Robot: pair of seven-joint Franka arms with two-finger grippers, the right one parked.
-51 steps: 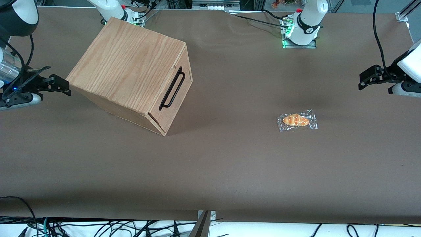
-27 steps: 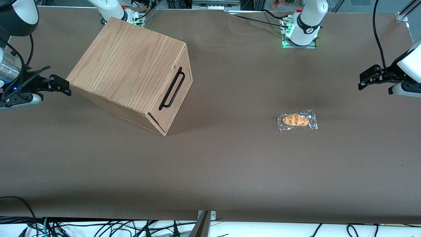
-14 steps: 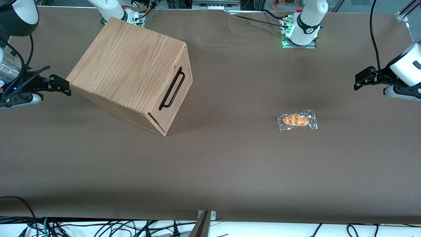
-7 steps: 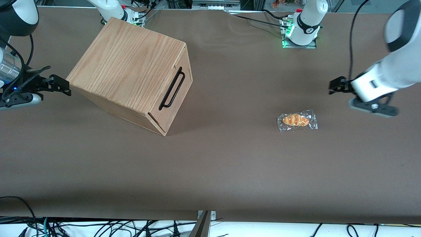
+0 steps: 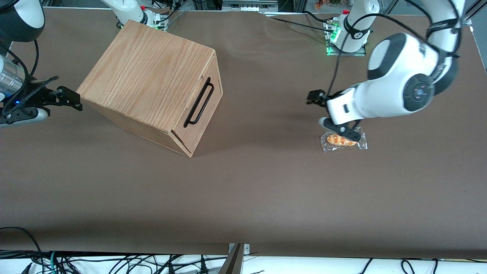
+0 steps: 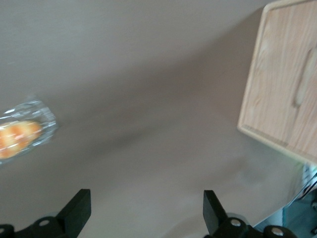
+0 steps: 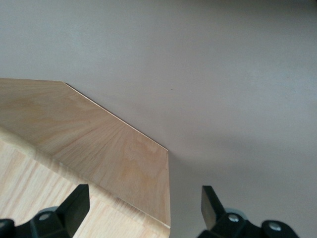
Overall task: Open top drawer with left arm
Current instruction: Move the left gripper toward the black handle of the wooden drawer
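The top drawer (image 5: 205, 114) sits shut in the oak cabinet (image 5: 148, 76), its front turned toward the working arm's end of the table. A thin black bar handle (image 5: 198, 102) runs along that front. The left arm (image 5: 395, 91) reaches in over the table. Its gripper (image 5: 315, 97) hangs well short of the drawer front, high above a wrapped bun (image 5: 343, 139). In the left wrist view the gripper (image 6: 147, 210) is open with only bare table between its fingers. The drawer front (image 6: 282, 94) and its blurred handle (image 6: 303, 79) show ahead of it.
The wrapped bun (image 6: 20, 136) lies on the brown table (image 5: 266, 182), partly under the arm's wrist. The arm bases (image 5: 352, 30) stand along the table edge farthest from the front camera. Cables hang at the edge nearest to it.
The left arm has swung in from the working arm's end of the table toward the cabinet and now hangs over the bun. The drawer and the cabinet have not moved.
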